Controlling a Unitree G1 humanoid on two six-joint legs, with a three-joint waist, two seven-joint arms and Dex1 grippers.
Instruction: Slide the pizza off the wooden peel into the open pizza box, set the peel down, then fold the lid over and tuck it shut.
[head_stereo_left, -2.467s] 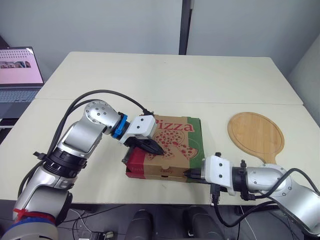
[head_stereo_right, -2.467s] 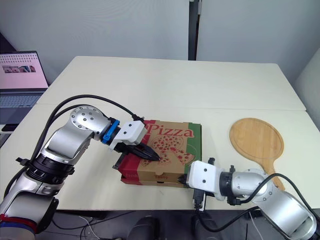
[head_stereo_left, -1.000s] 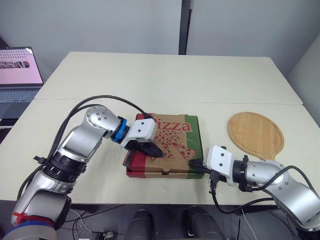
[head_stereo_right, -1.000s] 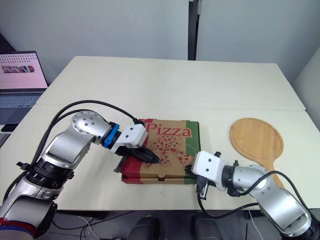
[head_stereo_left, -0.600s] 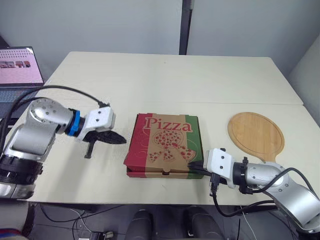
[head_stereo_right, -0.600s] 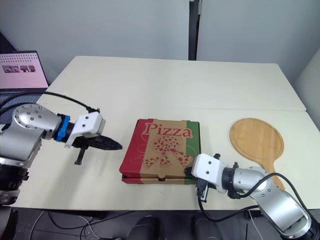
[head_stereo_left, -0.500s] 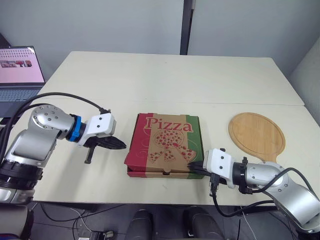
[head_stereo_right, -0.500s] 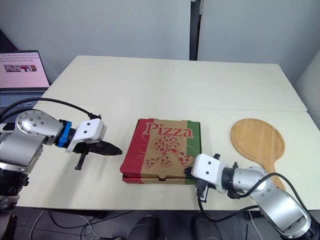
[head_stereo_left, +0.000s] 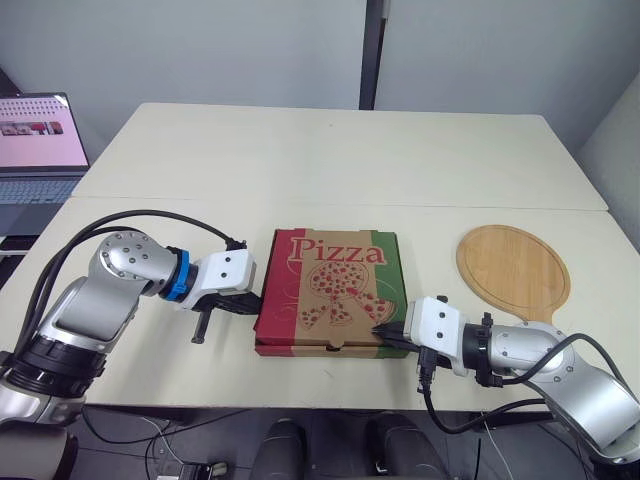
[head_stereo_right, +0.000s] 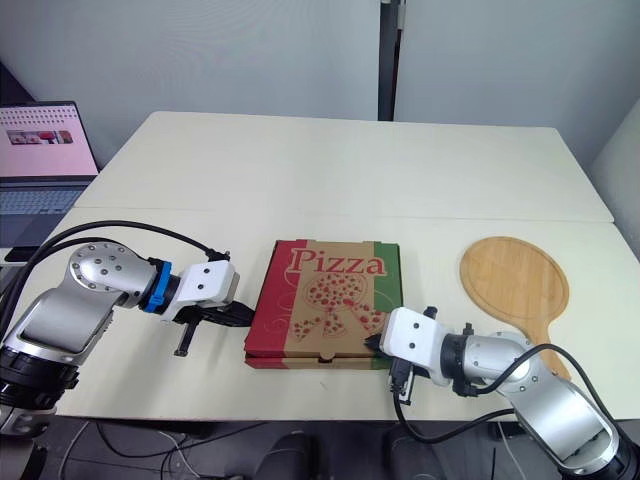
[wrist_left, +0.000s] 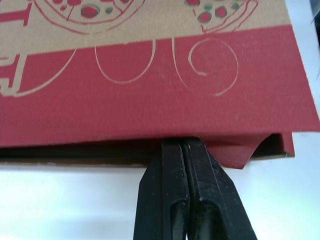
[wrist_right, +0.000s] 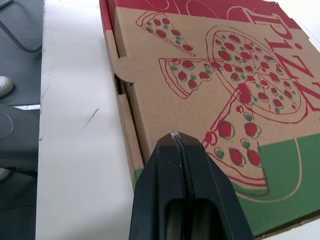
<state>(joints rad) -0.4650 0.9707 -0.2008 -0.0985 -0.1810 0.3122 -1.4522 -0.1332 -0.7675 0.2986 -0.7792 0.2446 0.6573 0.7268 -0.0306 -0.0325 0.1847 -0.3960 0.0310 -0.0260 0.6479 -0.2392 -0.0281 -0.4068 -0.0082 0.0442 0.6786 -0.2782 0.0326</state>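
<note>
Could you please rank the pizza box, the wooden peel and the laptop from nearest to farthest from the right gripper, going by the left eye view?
1. The pizza box: the right gripper is at its near right corner.
2. The wooden peel: flat on the table, to the robot's right of the box.
3. The laptop: far left, beyond the table's edge.

Laptop (head_stereo_left: 36, 140) half off left edge

Head views look down; wrist views closely face the pizza box (wrist_left: 150, 100).
</note>
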